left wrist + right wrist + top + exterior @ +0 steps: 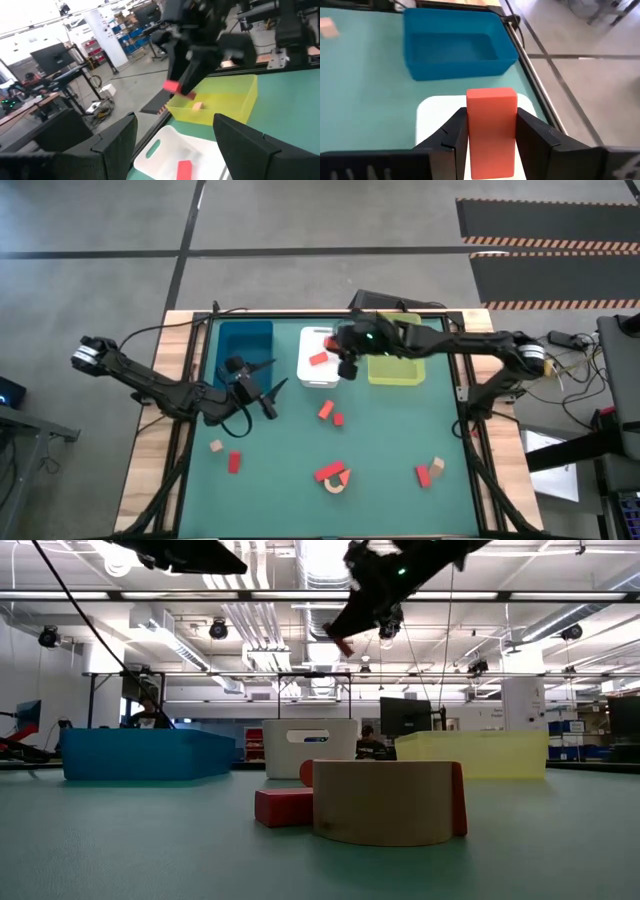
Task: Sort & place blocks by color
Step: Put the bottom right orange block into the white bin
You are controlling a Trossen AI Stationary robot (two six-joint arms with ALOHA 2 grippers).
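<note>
Right wrist view gives the best look: the right gripper [490, 137] is clamped on a red brick [490, 131], one finger on each long side, and the brick's long axis runs straight out along the fingers so its far end pokes out past the tips. Below it is the white tray [427, 120], with the blue tray [455, 45] just beyond. From above, that gripper [347, 366] hangs over the white tray's [308, 375] right edge, next to the yellow-green tray [395, 372], and one red block [318, 359] already lies inside the white one, turned at a slant.

From table height, the held brick [344, 645] is well up in the air, tilted with its free end pointing down.

The left gripper [266, 395] sits over the mat just in front of the blue tray [245, 340], fingers spread wide, holding nothing.

The rest of the blocks are scattered on the mat: a couple of red ones [326, 410] mid-table, a tan arch [336, 483] with a red piece [330, 472] touching it near the front, a tan cube [215, 446] and red brick [234, 462] front-left, and a red [423, 476] and tan [437, 466] pair front-right.
</note>
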